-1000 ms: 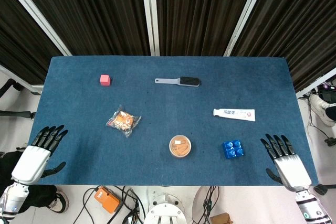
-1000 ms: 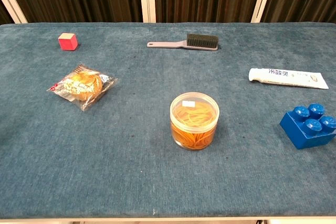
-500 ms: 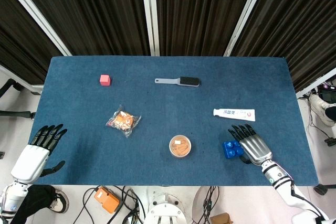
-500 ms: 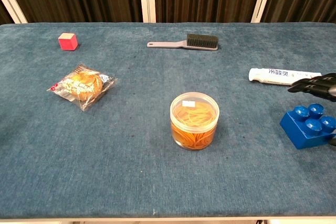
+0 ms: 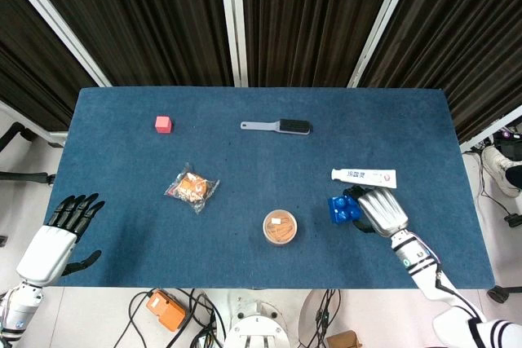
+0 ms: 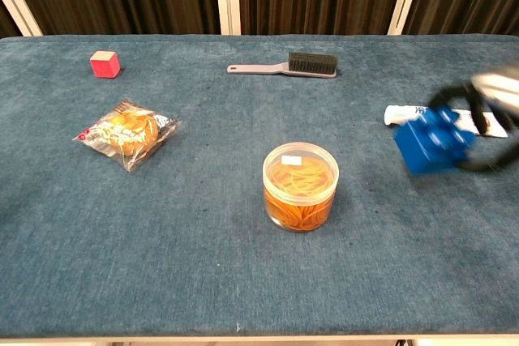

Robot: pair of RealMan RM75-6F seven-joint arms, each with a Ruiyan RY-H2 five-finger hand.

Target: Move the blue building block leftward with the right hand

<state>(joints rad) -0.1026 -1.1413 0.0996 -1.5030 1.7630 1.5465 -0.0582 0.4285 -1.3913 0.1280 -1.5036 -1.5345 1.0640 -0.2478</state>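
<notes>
The blue building block [image 5: 342, 209] [image 6: 431, 143] is gripped by my right hand [image 5: 378, 209] [image 6: 484, 119] and hangs a little above the blue table, right of the jar, blurred by motion in the chest view. The hand's fingers wrap the block from its right side. It sits just in front of the toothpaste tube [image 5: 364, 176] [image 6: 401, 113]. My left hand [image 5: 59, 233] rests at the table's near left corner with fingers spread and nothing in it; only the head view shows it.
A clear jar of orange rubber bands [image 5: 279, 227] [image 6: 300, 185] stands left of the block. A wrapped snack [image 5: 191, 189] [image 6: 126, 132], a pink cube [image 5: 163, 124] [image 6: 105, 63] and a brush [image 5: 277, 126] [image 6: 287, 65] lie farther left and back.
My right hand closed over the blue block, lifted it and carried it leftward and slightly back toward the toothpaste tube. The left hand has barely moved.
</notes>
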